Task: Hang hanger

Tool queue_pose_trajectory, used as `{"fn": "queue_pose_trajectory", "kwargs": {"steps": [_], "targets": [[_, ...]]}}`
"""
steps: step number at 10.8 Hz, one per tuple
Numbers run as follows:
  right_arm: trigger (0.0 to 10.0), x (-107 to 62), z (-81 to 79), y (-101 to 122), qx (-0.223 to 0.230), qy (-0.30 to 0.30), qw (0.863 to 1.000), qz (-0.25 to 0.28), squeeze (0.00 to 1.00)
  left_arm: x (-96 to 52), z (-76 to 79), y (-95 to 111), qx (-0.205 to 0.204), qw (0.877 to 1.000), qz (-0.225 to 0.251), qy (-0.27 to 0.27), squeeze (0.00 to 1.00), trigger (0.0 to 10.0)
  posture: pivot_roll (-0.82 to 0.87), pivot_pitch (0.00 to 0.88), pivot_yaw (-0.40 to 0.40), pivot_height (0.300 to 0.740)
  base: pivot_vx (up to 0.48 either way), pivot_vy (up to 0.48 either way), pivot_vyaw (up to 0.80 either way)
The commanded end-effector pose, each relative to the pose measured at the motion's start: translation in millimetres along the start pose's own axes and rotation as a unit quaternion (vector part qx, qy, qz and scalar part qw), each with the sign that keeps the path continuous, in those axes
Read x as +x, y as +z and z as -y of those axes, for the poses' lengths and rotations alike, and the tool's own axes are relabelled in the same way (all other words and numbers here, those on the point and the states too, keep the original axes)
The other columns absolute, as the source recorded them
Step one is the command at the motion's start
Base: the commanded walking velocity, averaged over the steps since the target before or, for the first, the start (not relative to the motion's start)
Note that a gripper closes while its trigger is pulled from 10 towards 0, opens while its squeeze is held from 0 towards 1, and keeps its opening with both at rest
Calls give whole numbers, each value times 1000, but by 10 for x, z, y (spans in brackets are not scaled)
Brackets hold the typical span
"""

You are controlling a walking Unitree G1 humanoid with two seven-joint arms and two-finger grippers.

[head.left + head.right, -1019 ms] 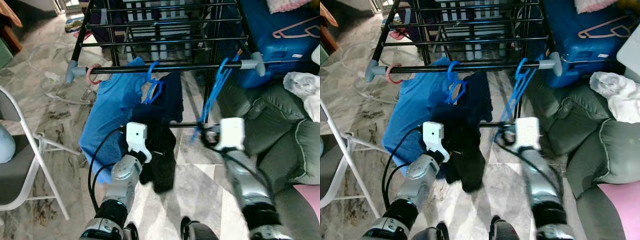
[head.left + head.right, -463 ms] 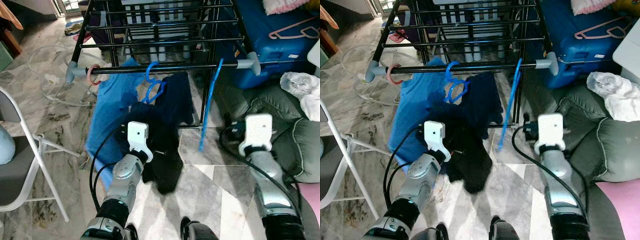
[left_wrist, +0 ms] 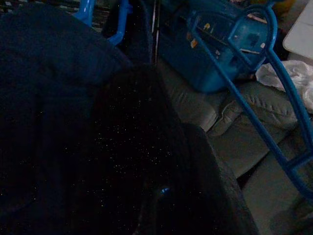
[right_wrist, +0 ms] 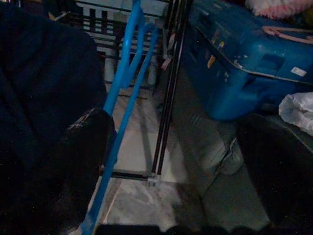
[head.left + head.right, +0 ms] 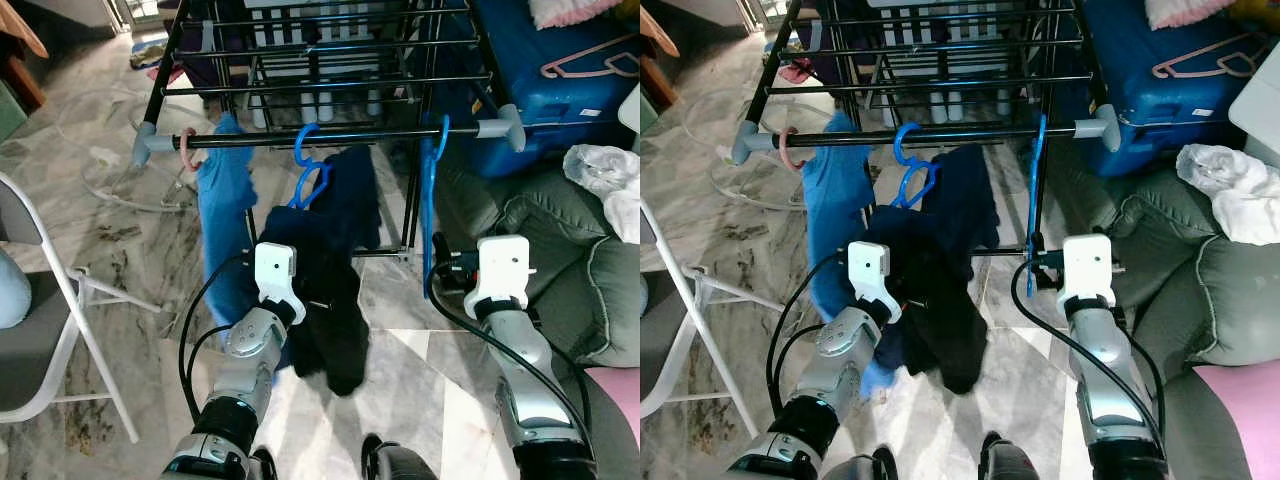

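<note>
Marble floor, drying rack [image 5: 330,137]: hanger [image 5: 430,205] now hangs freely, right hand [image 5: 443,278] released and withdrawn; left hand [image 5: 300,325] clenches dark garment [image 5: 335,300].

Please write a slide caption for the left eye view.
Blue hanger hangs on drying rack rail; right gripper beside it.

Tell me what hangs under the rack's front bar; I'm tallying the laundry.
Under the front bar hang a light blue garment, a dark navy garment on a blue hanger, and an empty blue hanger. The garments hide the floor behind them.
</note>
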State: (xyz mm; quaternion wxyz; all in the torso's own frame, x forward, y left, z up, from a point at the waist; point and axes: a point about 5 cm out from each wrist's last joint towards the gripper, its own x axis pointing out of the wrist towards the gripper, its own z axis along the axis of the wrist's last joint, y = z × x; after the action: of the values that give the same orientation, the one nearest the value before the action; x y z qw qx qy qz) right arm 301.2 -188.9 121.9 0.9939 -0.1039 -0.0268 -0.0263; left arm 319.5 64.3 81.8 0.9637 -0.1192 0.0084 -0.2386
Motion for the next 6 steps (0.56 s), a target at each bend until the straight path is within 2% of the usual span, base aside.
{"fn": "queue_pose_trajectory", "kwargs": {"steps": [1,4,6], "targets": [[10000,-15,-4,11,1,-7,1000,0,0,-12,-25,7,2,1000,1,7,0,10000,-252,147,71,740,0,480,0],[10000,8,56,77,-11,-27,999,16,0,-3,-18,13,5,1000,0,5,0,10000,-254,151,66,740,0,480,0],[10000,5,73,60,-13,-35,999,13,0,-6,-9,5,5,1000,-1,4,0,10000,-254,151,65,740,0,0,0]]}}
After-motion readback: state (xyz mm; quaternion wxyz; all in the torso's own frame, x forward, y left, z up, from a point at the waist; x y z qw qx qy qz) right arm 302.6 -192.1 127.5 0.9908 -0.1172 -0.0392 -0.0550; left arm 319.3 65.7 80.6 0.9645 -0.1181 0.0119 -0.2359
